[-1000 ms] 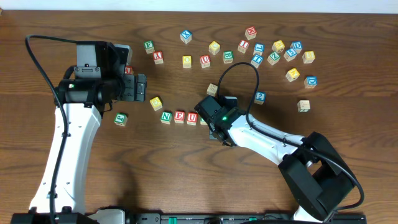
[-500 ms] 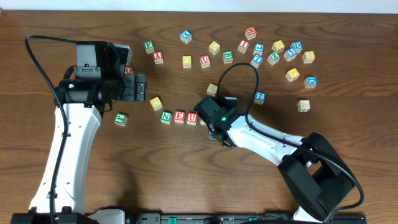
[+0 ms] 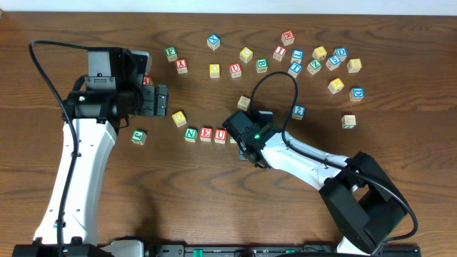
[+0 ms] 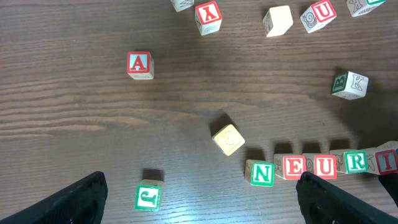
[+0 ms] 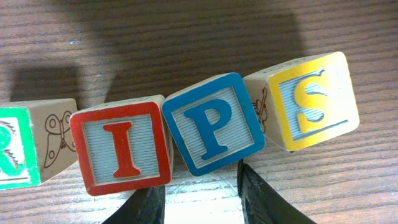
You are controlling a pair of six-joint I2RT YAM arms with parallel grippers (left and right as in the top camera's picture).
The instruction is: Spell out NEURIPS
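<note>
So the row is pretty much there: green N (image 4: 261,173), red E (image 4: 293,167), red U (image 4: 324,165) and green R (image 4: 356,162) sit side by side mid-table (image 3: 214,207). The right wrist view shows red I (image 5: 121,149), blue P (image 5: 214,124) and yellow S (image 5: 314,102) carrying on from the R. P and S are tilted a bit, so that end looks crooked. The right gripper (image 5: 200,198) is right over it, jaws partway apart with the tips at P's lower corners. Honestly can't tell if it's pinching P or just touching. The left gripper (image 4: 202,190) hovers spread wide near the N end, with a red A cube (image 4: 139,65) and a yellow cube (image 4: 228,139) close by.
</note>
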